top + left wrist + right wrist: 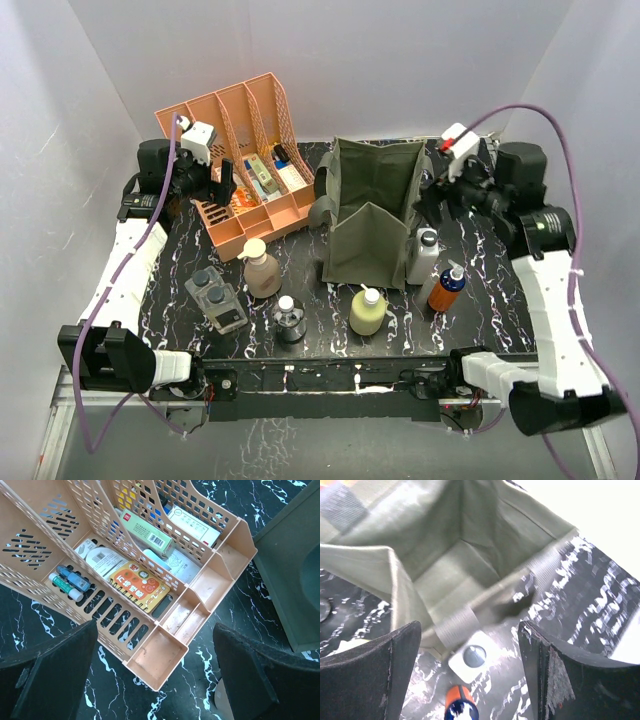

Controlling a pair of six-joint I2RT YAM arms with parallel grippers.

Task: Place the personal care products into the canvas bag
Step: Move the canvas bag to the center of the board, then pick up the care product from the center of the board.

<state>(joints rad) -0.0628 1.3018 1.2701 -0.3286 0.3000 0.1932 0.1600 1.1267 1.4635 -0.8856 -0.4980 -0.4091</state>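
Just right of the canvas bag (365, 245), the right gripper (470, 630) hangs with its jaws spread wide and nothing between them. Its wrist camera looks down into the bag's olive fabric interior. It also takes in the top of the white bottle (472, 656) and the orange lower part of the orange-and-blue pump bottle (460, 700), both standing just outside the bag's right wall. Only the overhead view takes in all six products, each outside the bag: the tan pump bottle (262, 270), twin pack (215, 298) and small clear round bottle (289, 318) to the bag's front left, and the yellow white-capped bottle (367, 310) directly in front. The left gripper (155, 630), well left of the bag, likewise stands wide apart and empty above the salmon slotted rack (157, 660), whose small boxes and tubes show clearly only from that wrist. The table (320, 295) is black marble veined in white, enclosed by plain white walls (380, 60).
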